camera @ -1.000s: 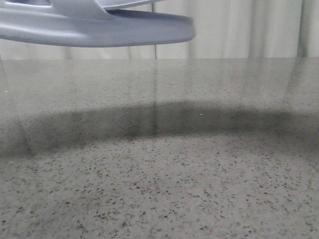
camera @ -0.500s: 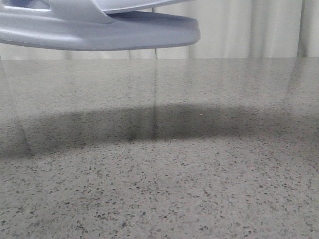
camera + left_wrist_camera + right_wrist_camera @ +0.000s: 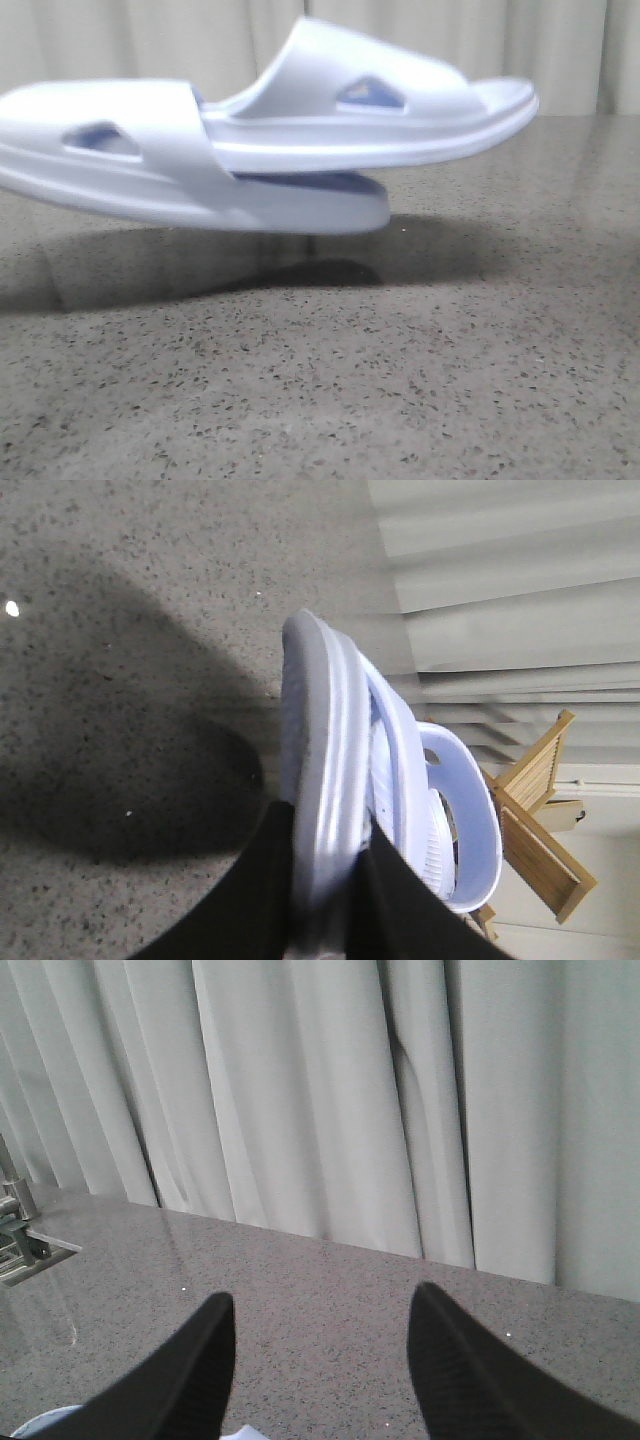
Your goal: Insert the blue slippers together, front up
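In the front view the blue slippers (image 3: 250,160) hung nested above the grey stone table (image 3: 400,380), clear of it, casting a shadow beneath; the upper slipper (image 3: 380,110) had been pushed under the strap of the lower slipper (image 3: 150,170), so its toe ran out to the right and its strap stood up behind, which suited the call to join them front up; neither pincer showed in this view.

In the left wrist view the left gripper (image 3: 325,880) was clamped on the edge of the sole, its two dark fingers (image 3: 250,900) pressing either side of the pale sole, and the ribbed footbed and the second slipper's strap showed just beyond; holding the pair by the one sole likely kept both together while they were carried; a wooden chair (image 3: 540,830) stood off by the curtain (image 3: 500,580).

In the right wrist view the right gripper (image 3: 320,1380) stood wide apart with nothing between its fingers, hovering over the table and facing the curtain; a sliver of pale blue showed at the lower edge, probably a slipper, though I could not tell for sure.
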Controlling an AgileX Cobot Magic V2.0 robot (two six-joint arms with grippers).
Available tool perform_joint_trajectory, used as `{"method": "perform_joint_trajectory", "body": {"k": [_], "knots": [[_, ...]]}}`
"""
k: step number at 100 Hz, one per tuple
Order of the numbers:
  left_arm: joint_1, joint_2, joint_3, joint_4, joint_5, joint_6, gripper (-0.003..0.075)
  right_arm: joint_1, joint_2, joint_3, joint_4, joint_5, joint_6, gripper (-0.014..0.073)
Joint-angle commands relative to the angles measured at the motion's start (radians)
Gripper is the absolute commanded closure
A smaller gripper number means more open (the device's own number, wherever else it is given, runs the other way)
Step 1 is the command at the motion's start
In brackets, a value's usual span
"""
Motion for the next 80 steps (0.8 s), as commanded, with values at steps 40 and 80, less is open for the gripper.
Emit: {"method": "perform_joint_trajectory", "body": {"k": [40,80], "knots": [[-0.007,0.287,-0.121,-0.145,0.192,0.222,0.0704,-0.001,-0.002,-0.028,0.000,-0.005,-0.023,0.0258],[-0.007,0.366,-0.138,-0.143,0.180,0.300,0.0703,-0.001,-0.002,-0.028,0.000,-0.001,-0.023,0.0258]]}}
